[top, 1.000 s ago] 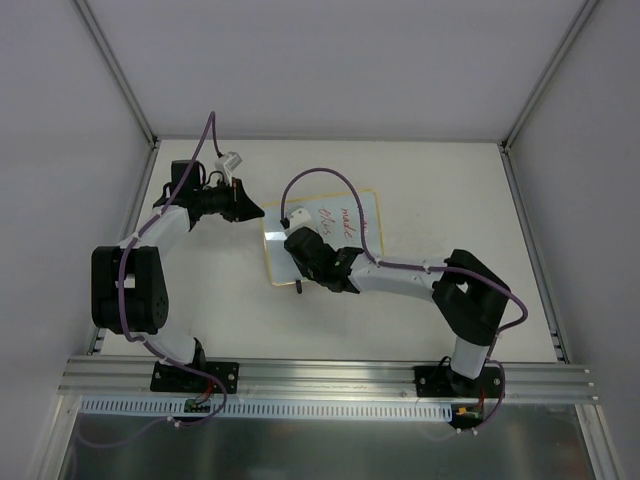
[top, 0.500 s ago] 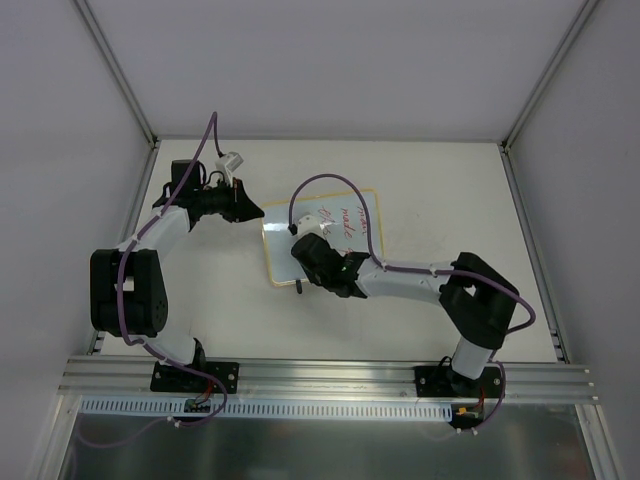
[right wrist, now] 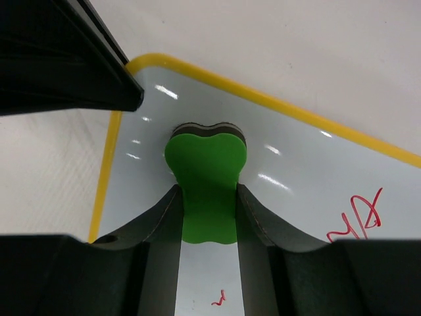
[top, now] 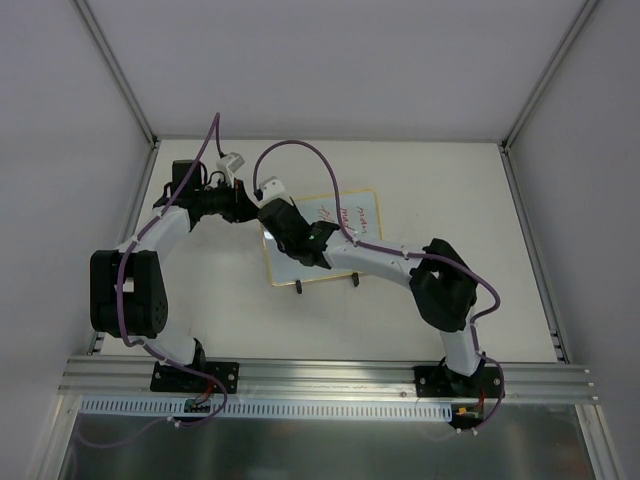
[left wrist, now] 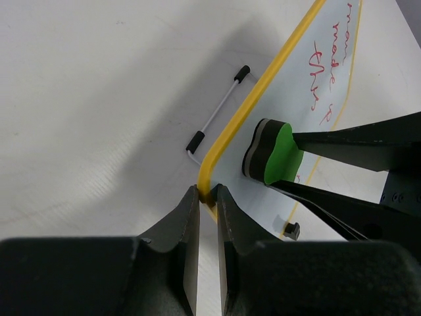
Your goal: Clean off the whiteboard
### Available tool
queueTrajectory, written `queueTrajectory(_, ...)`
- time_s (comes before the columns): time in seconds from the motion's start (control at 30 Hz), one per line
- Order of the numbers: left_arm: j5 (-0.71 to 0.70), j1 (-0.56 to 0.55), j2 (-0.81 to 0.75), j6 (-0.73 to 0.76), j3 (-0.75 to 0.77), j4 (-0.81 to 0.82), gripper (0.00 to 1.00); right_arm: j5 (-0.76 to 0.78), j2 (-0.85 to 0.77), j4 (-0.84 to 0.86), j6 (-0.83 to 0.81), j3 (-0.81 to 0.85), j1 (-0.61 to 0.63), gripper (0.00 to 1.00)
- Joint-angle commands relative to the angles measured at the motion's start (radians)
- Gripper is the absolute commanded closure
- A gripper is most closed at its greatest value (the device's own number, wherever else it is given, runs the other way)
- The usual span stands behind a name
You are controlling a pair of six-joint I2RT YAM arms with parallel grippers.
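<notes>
Two pinches: left hand [left wrist: 207,197] grips the whiteboard [left wrist: 296,85] corner edge, right hand [right wrist: 208,197] the green eraser [right wrist: 205,155].

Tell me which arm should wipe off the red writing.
Right. The right pincer grips the eraser on the board, close to the red writing. The left pincer is clamped on the board's corner, steadying it.

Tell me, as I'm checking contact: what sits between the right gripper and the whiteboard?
Only the green eraser the right gripper holds; right wrist view shows it.

bright even light, soft shadows, glare streaks on the whiteboard [right wrist: 309,164].
</notes>
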Motion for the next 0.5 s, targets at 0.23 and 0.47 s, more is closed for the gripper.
queueTrajectory(0.23, -0.025, -0.041, -0.011, 0.082, -0.013, -0.091, 1.00, 0.090, 0.051, -0.075, 0.048, 0.101, -0.038, 1.00)
queueTrajectory(0.47, -0.031, -0.041, -0.013, 0.089, -0.013, -0.091, 1.00, 0.140, -0.115, -0.076, 0.123, -0.078, -0.146, 1.00)
